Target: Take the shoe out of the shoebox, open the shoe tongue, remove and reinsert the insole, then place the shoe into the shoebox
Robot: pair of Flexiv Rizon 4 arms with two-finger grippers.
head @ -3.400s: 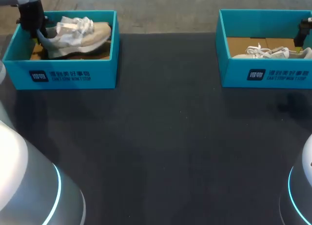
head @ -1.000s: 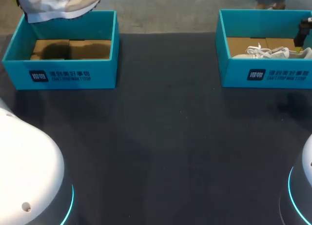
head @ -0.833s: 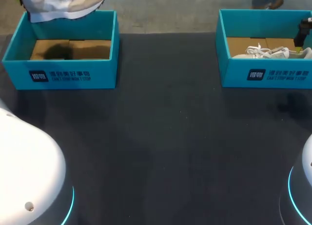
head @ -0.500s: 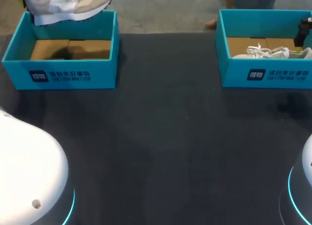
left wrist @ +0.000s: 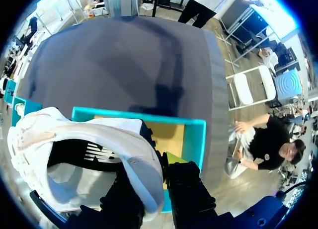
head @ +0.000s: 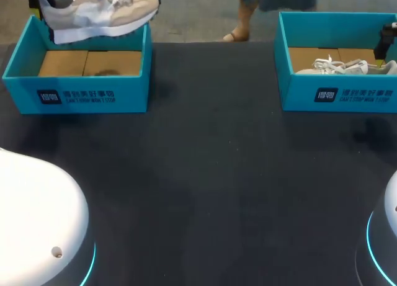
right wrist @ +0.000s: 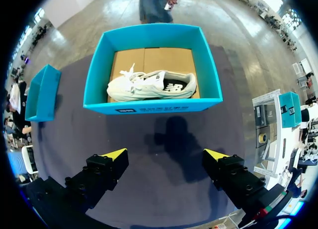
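Beige shoe (head: 96, 14) above teal shoebox (head: 77, 97), toe pointing right, left gripper (left wrist: 160, 179) pinching heel, right gripper (right wrist: 165, 154) spread.

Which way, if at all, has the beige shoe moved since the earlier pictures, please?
Yes: the shoe rose out of the left shoebox, then drifted right, toe past its right wall.

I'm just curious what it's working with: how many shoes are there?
2. One shoe is held by the left gripper above the left shoebox; the second shoe lies inside the right shoebox.
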